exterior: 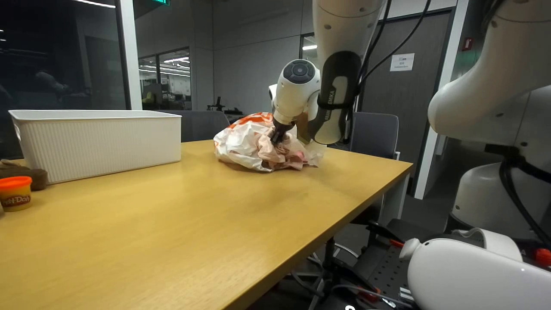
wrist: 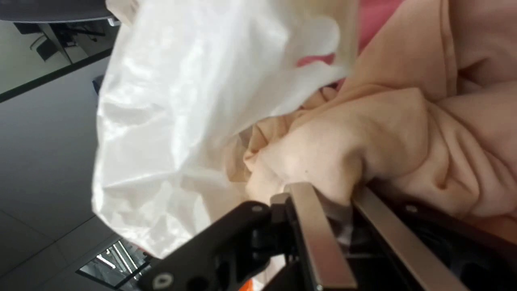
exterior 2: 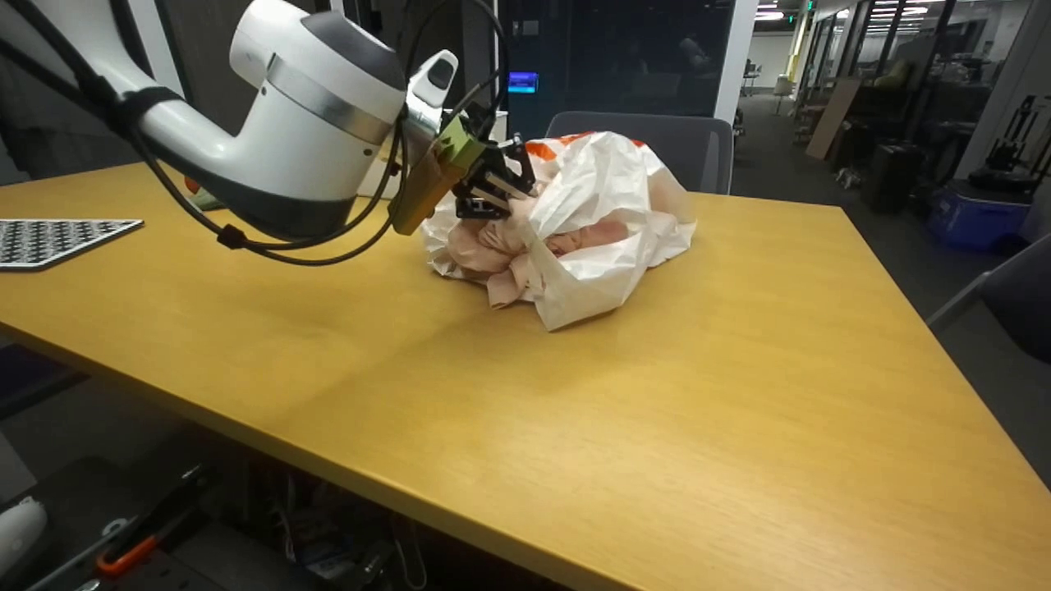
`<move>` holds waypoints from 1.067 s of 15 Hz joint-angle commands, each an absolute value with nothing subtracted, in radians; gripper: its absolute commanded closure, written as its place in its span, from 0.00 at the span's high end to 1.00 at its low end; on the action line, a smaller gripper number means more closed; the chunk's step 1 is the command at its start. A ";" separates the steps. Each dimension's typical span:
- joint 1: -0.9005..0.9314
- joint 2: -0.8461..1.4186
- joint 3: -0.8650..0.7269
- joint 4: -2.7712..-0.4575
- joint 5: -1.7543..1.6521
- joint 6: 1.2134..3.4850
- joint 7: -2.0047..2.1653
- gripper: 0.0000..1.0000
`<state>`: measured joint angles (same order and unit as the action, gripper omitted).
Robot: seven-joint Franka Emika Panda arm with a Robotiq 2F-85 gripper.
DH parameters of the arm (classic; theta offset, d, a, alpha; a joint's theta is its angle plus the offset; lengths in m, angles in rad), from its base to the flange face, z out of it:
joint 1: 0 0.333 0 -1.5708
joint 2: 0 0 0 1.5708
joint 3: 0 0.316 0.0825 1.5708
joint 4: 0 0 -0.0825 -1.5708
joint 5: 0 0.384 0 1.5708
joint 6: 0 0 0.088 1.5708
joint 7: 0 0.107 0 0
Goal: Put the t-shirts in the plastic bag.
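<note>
The plastic bag (exterior: 239,146), white with orange print, lies crumpled on the table, as it also shows in an exterior view (exterior 2: 612,193) and the wrist view (wrist: 169,109). A pale pink-beige t-shirt (exterior: 275,156) lies bunched at the bag's mouth, partly inside; it also shows in an exterior view (exterior 2: 484,250) and the wrist view (wrist: 387,133). A deeper pink cloth (wrist: 373,16) shows beside it, partly covered. My gripper (wrist: 329,194) is at the bag's mouth, pointing into the cloth, in both exterior views (exterior: 279,137) (exterior 2: 505,195). Its fingers are partly closed with a fold of the pale t-shirt between them.
A white ribbed box (exterior: 107,144) stands on the table, with a Play-Doh tub (exterior: 16,196) and a brown item (exterior: 32,174) near it. A patterned board (exterior 2: 61,242) lies on the table. Chairs (exterior 2: 686,148) stand behind the table edge.
</note>
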<state>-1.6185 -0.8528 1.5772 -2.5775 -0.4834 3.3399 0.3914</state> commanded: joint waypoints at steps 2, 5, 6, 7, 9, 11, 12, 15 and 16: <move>-1.670 -0.706 1.670 -2.544 -0.301 3.293 0.175 0.04; -1.694 -0.776 1.690 -2.522 -0.216 3.288 0.151 0.04; -1.700 -0.825 1.688 -2.517 -0.192 3.311 0.148 0.04; -1.707 -0.876 1.686 -2.510 -0.165 3.334 0.150 0.04; -1.728 -0.930 1.690 -2.495 -0.127 3.353 0.146 0.04; -1.749 -0.989 1.695 -2.482 -0.084 3.382 0.160 0.04; -1.756 -1.027 1.696 -2.477 -0.058 3.402 0.168 0.04; -1.767 -1.051 1.706 -2.474 -0.014 3.408 0.166 0.40; -1.765 -1.031 1.710 -2.479 -0.018 3.392 0.153 0.47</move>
<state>-1.7421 -0.9810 1.6952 -2.4967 -0.0581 3.3718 0.1562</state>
